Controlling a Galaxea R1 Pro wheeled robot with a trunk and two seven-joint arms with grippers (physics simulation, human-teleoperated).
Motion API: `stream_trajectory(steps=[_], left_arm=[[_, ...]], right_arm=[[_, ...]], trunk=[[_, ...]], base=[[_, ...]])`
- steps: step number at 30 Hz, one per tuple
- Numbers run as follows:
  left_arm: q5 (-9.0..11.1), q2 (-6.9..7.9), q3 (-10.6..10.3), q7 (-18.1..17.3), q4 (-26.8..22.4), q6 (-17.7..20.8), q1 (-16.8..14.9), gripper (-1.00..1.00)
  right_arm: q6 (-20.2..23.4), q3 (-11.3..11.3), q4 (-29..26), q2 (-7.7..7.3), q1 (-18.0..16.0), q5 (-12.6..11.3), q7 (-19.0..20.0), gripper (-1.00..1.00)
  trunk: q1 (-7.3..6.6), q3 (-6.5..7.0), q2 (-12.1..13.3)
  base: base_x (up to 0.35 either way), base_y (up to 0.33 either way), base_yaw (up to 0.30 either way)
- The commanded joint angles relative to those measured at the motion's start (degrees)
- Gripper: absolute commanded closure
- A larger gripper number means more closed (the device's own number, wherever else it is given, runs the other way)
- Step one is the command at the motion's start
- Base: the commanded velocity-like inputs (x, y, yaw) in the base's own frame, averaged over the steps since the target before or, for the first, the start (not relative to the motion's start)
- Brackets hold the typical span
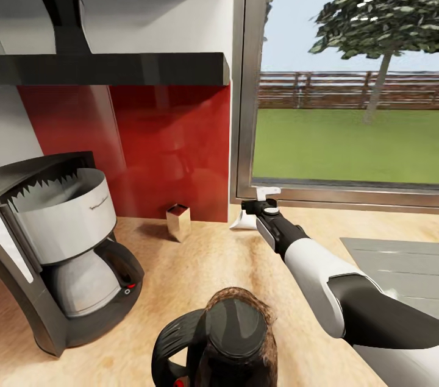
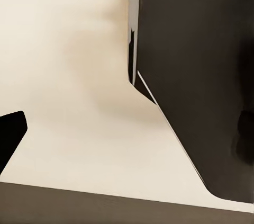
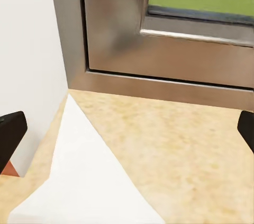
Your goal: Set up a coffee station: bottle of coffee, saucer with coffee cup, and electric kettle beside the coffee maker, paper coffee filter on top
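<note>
The coffee maker (image 1: 61,241) stands at the left of the kitchen countertop (image 1: 219,265). On the kitchen shelf (image 1: 152,68) above it is the bottle of coffee (image 1: 61,15). The electric kettle (image 1: 231,338) sits at the near edge. My right gripper (image 1: 259,201) reaches into the corner by the window, just above the paper coffee filter (image 1: 242,223). In the right wrist view the paper coffee filter (image 3: 90,181) lies flat between the spread fingertips (image 3: 10,134) of the open right gripper (image 3: 127,134), untouched. My left gripper (image 2: 127,139) appears open beside a dark grey body (image 2: 201,75).
A small shiny brown box (image 1: 178,222) stands against the red backsplash (image 1: 164,143). The steel window frame (image 1: 244,100) and its sill close off the corner behind the filter. The sink (image 1: 396,265) is at the right.
</note>
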Motion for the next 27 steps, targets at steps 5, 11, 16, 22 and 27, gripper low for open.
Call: stream_trajectory(steps=[5, 11, 16, 22, 27], left_arm=[[0.08, -0.07, 0.03, 0.02, -0.07, 0.21, 0.0, -1.0], [0.08, -0.17, 0.03, 0.02, -0.07, 0.21, 0.0, -1.0], [0.08, -0.39, 0.08, 0.02, -0.07, 0.21, 0.0, -1.0], [0.08, -0.43, 0.05, 0.02, -0.07, 0.21, 0.0, -1.0], [0.08, -0.44, 0.08, 0.01, -0.07, 0.21, 0.0, -1.0]], right_arm=[[0.5, 0.31, -0.06, 0.0, -0.02, 0.32, -0.33, -1.0], [0.52, 0.31, -0.01, 0.0, -0.02, 0.37, -0.33, -1.0], [0.49, 0.31, 0.36, 0.0, 0.04, 0.36, -0.33, -1.0], [0.42, 0.31, 1.58, 0.0, 0.08, 0.28, -0.33, -1.0], [0.41, 0.32, 1.7, 0.0, 0.13, 0.29, -0.33, -1.0]], trunk=[[1.11, -0.96, -2.06], [2.43, -2.03, -4.46], [3.52, -2.93, -6.47], [4.84, -4.01, -8.88], [5.94, -4.91, -10.88]], base=[[0.0, 0.0, 0.0], [0.0, 0.0, 0.0], [0.0, 0.0, 0.0], [0.0, 0.0, 0.0], [0.0, 0.0, 0.0]])
